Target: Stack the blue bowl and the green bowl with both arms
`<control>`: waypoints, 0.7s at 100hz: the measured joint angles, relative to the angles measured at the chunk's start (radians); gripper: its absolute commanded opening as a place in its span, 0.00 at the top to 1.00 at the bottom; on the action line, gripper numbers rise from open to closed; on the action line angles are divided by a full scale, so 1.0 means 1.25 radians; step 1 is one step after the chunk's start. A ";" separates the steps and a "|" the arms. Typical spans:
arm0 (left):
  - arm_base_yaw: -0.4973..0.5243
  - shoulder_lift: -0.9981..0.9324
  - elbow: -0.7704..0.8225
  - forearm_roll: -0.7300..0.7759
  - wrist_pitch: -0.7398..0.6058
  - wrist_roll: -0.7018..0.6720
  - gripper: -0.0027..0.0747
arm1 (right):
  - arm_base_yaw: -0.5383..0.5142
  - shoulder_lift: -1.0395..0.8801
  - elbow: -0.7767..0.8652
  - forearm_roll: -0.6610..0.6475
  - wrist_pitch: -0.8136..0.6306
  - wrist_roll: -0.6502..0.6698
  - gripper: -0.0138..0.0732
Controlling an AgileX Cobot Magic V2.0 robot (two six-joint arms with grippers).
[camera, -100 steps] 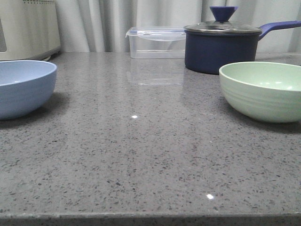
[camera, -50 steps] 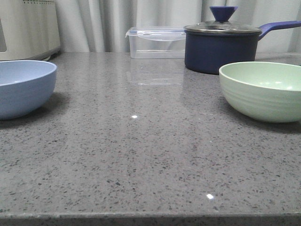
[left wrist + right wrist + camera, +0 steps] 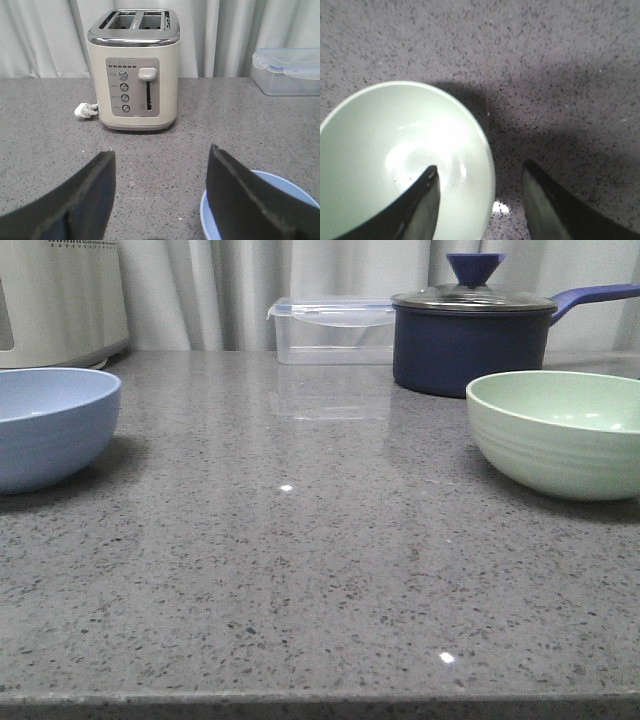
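Note:
The blue bowl (image 3: 50,427) stands on the counter at the left edge of the front view. The green bowl (image 3: 560,432) stands at the right. No arm shows in the front view. In the left wrist view my left gripper (image 3: 160,195) is open and empty, with the blue bowl's rim (image 3: 295,187) showing behind one finger. In the right wrist view my right gripper (image 3: 480,200) is open above the green bowl (image 3: 385,150). One finger is over the bowl's inside and the other outside, with the rim between them.
A navy lidded saucepan (image 3: 470,335) and a clear plastic container (image 3: 330,330) stand at the back of the grey speckled counter (image 3: 300,570). A cream toaster (image 3: 133,70) stands at the back left, with a white plug (image 3: 85,111) beside it.

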 measured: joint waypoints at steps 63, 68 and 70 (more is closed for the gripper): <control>0.000 0.000 0.000 0.000 0.000 0.000 0.44 | 0.000 0.117 -0.002 0.000 -0.007 0.000 0.66; 0.000 0.000 0.000 0.000 0.000 0.000 0.44 | 0.000 0.117 -0.002 0.000 -0.009 0.000 0.72; 0.000 0.000 0.000 0.000 0.000 0.000 0.44 | 0.000 0.117 -0.002 0.000 -0.009 0.000 0.74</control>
